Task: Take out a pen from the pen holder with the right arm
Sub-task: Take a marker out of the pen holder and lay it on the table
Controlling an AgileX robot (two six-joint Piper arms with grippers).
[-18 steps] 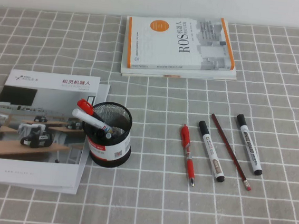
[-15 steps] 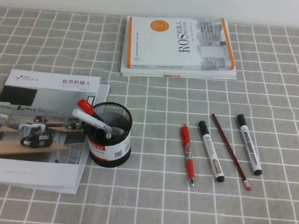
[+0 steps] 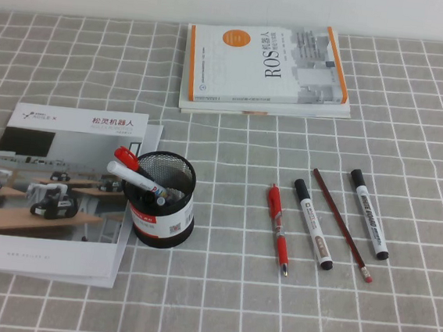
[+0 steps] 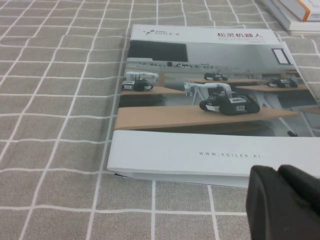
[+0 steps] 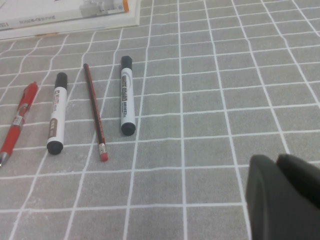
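The right gripper [image 5: 277, 167] has its jaws closed on nothing, well short of the pencil [image 5: 94, 107] and the loose markers. The left gripper [image 4: 278, 175] seems closed too, short of the brochure's [image 4: 200, 100] near edge. The mesh pen holder [image 3: 164, 200], with 1 red-capped marker [image 3: 128, 159] leaning inside, stands against the brochure's right edge.

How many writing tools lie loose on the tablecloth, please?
4, in a row right of the pen holder: red pen, whiteboard marker, pencil, second whiteboard marker farthest right.

One pen holder [image 3: 164, 227], one red pen [image 3: 277, 226], two loose markers [image 3: 314, 224] [image 3: 369, 214], one pencil [image 3: 341, 225], two stacked books [image 3: 266, 64], one brochure [image 3: 54, 189].
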